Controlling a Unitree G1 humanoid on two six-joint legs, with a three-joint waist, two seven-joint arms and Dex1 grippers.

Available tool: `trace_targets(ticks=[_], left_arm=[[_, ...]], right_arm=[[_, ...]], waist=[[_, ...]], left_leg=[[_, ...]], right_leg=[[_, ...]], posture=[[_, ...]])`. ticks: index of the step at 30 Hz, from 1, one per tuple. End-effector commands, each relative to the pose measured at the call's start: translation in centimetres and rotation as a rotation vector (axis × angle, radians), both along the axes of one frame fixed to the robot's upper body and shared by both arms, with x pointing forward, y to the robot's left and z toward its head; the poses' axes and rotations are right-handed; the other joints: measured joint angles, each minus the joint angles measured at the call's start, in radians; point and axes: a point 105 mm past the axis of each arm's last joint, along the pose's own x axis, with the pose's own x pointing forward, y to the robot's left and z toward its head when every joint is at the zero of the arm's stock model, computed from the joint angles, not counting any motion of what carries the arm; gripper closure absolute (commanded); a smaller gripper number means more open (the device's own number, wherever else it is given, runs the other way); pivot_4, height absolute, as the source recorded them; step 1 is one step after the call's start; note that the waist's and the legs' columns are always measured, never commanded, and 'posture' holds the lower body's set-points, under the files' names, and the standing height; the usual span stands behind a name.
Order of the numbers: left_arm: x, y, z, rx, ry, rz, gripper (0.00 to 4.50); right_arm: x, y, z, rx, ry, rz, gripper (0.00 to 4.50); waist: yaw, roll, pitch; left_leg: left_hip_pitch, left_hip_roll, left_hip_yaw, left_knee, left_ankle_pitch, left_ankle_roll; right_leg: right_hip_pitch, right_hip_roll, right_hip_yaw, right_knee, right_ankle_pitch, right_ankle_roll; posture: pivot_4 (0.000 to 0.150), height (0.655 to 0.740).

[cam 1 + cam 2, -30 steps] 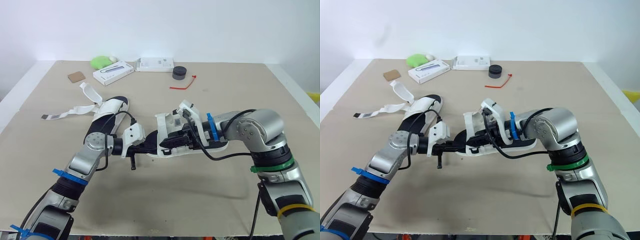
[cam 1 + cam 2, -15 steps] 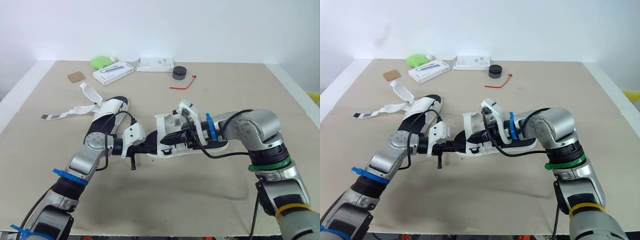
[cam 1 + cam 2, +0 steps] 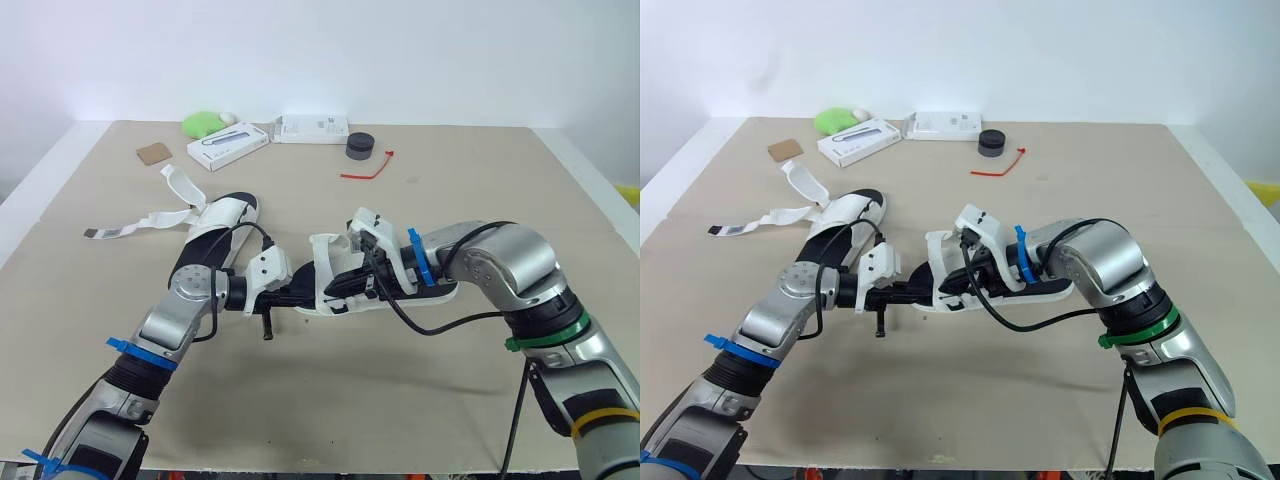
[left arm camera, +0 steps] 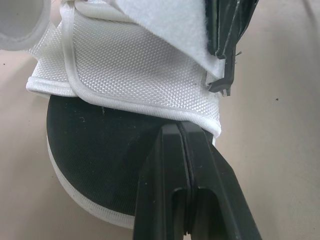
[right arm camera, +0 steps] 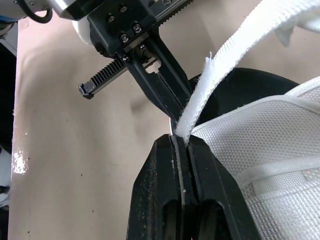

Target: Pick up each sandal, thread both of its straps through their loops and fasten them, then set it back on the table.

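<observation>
Mid-counter (image 3: 330,400), the left tool (image 4: 179,131) is shut at the edge of the sandal's upper while the right tool (image 5: 181,142) is pinching its strap (image 5: 235,47). Gripped so thinly, the strap is probably risking slipping free under tension.

Table (image 3: 480,190) bears an open sandal (image 3: 228,214) and boxes (image 3: 228,147).

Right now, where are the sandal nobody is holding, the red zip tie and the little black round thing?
loose sandal (image 3: 226,213): left eye view, on its white upper.
red zip tie (image 3: 360,175): left eye view, midway along it.
black round puck (image 3: 358,146): left eye view, on its top face.
</observation>
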Motion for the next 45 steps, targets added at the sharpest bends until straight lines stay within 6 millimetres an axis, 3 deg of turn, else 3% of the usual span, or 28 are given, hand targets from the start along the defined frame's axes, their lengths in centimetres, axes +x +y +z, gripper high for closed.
trace_targets(ticks=[1, 6, 9, 11, 16, 22, 24, 26, 45], left_arm=[[-0.2, -0.1, -0.1, 0.011, -0.003, -0.001, 4.50], [-0.1, -0.1, -0.2, 0.011, -0.003, -0.001, 4.50], [-0.1, 0.0, -0.2, 0.012, -0.003, 0.000, 4.50], [-0.1, 0.0, -0.2, 0.012, -0.003, 0.001, 4.50], [0.0, -0.2, -0.1, 0.009, -0.005, -0.001, 4.50], [0.0, -0.2, -0.1, 0.004, -0.007, 0.000, 4.50], [0.0, -0.2, -0.1, 0.003, -0.006, 0.002, 4.50], [0.0, -0.1, -0.1, 0.004, -0.006, 0.006, 4.50], [0.0, 0.1, -0.1, 0.011, -0.003, 0.007, 4.50]], right_arm=[[-0.5, 0.0, 0.5, 0.003, -0.024, 0.025, 4.38], [-0.6, 0.1, 0.6, 0.022, -0.003, 0.016, 4.38], [-0.5, 0.0, 1.2, 0.031, -0.015, 0.010, 3.56], [0.0, 0.2, 2.2, 0.059, -0.041, -0.002, 2.75], [1.5, 0.9, 4.3, 0.135, -0.036, -0.054, 2.75], [2.2, 1.0, 4.3, 0.153, -0.001, -0.097, 2.75], [2.3, 0.9, 4.1, 0.149, 0.012, -0.100, 3.79], [2.1, 0.7, 3.7, 0.138, 0.033, -0.101, 4.37], [-0.4, 0.3, 1.1, 0.098, -0.004, -0.067, 4.44]], waist=[[0.000, 0.000, 0.000], [0.000, 0.000, 0.000], [0.000, 0.000, 0.000], [0.000, 0.000, 0.000], [0.000, 0.000, 0.000], [0.001, 0.000, 0.000], [0.001, 0.000, 0.000], [0.001, 0.000, 0.000], [0.001, 0.000, 0.000]], left_leg=[[0.000, 0.000, 0.000, 0.000, 0.000, 0.000], [0.000, 0.000, 0.000, 0.000, 0.000, 0.000], [0.000, 0.000, 0.000, 0.000, 0.000, 0.000], [0.000, 0.000, 0.000, 0.000, 0.000, 0.000], [0.000, 0.000, 0.000, 0.000, 0.001, -0.001], [0.000, 0.000, -0.001, 0.000, 0.001, -0.002], [-0.001, 0.000, -0.001, 0.000, 0.001, -0.002], [-0.001, 0.000, -0.001, 0.000, 0.001, -0.002], [-0.001, 0.000, -0.001, 0.000, 0.001, -0.002]], right_leg=[[0.000, 0.000, 0.000, 0.000, 0.000, 0.000], [0.000, 0.000, 0.000, 0.000, 0.000, 0.000], [0.000, 0.000, 0.000, 0.000, 0.000, 0.000], [0.000, 0.000, 0.000, 0.000, 0.000, 0.000], [0.000, 0.000, 0.000, 0.000, 0.000, 0.000], [0.000, -0.001, -0.001, 0.000, 0.000, -0.001], [0.000, -0.001, -0.001, 0.000, 0.000, 0.000], [0.000, -0.001, -0.001, 0.000, 0.000, 0.000], [0.000, 0.000, -0.001, 0.000, 0.001, 0.000]], posture=[[0.150, 0.7400], [0.150, 0.7400], [0.150, 0.7400], [0.150, 0.7400], [0.150, 0.7400], [0.150, 0.7400], [0.150, 0.7400], [0.150, 0.7400], [0.150, 0.7400]])
